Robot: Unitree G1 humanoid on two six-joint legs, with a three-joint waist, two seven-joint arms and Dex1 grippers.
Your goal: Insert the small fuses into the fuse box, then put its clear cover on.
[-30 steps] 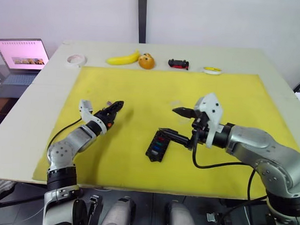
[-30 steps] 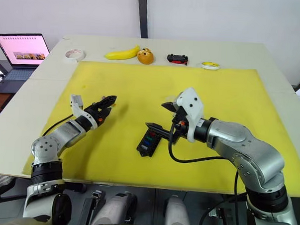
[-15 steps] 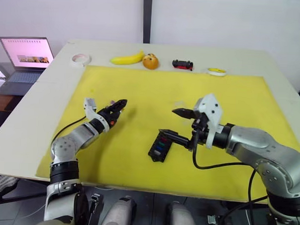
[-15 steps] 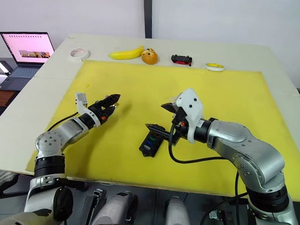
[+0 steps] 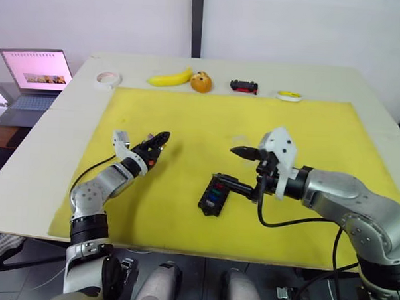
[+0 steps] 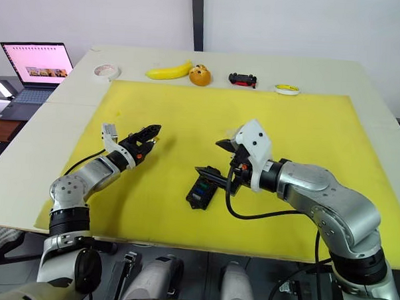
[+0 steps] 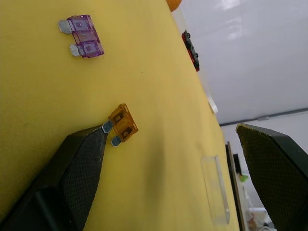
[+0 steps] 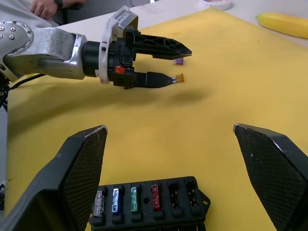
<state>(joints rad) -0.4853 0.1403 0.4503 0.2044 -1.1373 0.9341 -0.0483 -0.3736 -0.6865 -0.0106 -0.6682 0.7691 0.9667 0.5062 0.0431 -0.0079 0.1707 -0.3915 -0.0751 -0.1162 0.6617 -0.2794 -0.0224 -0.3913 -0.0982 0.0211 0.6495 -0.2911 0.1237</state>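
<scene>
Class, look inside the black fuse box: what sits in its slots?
The fuse box holds four fuses in one row: grey, blue, green, red. Two slots beside them look empty. The second row is cut off from view.

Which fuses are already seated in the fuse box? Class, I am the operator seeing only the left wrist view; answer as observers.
Observer: Four. The grey fuse, blue fuse, green fuse and red fuse sit side by side in one row of the fuse box.
Operator: Any room left in that row?
Observer: Yes, two empty slots beside the red fuse.
Operator: Where is the right end effector?
Observer: The right end effector is open, held above the fuse box on the yellow mat.
</scene>
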